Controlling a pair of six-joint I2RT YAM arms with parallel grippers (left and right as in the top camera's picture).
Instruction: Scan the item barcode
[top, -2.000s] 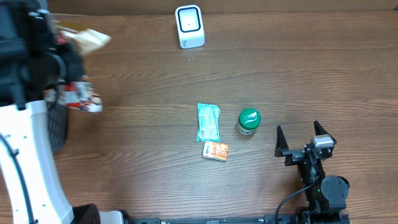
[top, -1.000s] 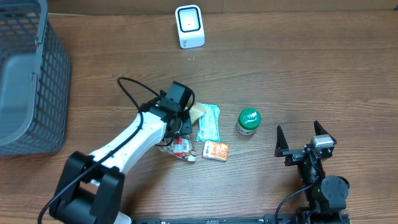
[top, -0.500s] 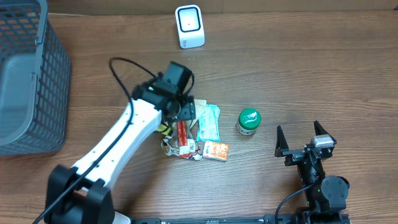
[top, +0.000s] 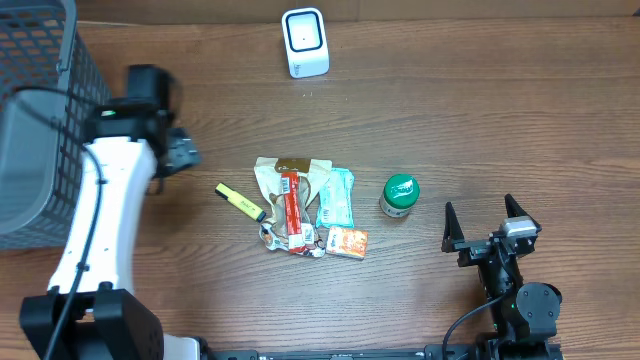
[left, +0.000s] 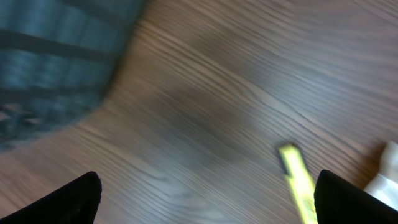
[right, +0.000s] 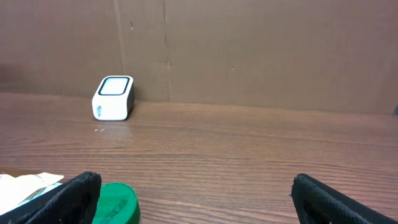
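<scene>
Overhead view: white barcode scanner (top: 305, 42) stood upright at the far edge of the bench (top: 480, 110), near its middle, window facing up. It also showed in the right wrist view (right: 114, 98), against the brown back wall. The items lay in a loose heap at the middle of the bench, well apart from the scanner. In the heap, a red snack bar (top: 293, 208) lay across a beige packet (top: 290, 175), a teal pouch (top: 337, 197) lay just beside them on the right, and a small orange box (top: 347, 242) touched the pouch's near end. A yellow highlighter (top: 239, 202) lay on its side just left of the heap, separate from it. A green-lidded jar (top: 400, 193) stood upright to the right of the pouch, not touching it; its lid filled the lower left of the right wrist view (right: 115, 202). A grey mesh basket (top: 40, 120) sat at the far left corner. Left gripper (top: 182, 155) hung over bare wood between basket and heap. The left wrist view was motion-blurred, but the fingers (left: 208, 199) were spread wide with nothing between them, and the highlighter (left: 297, 180) lay ahead to the right. Right gripper (top: 492, 222) sat near the bench's near right edge — fingers (right: 196, 199) fully apart, empty, pointed towards the back wall, right of the scanner, the jar just left of it.
</scene>
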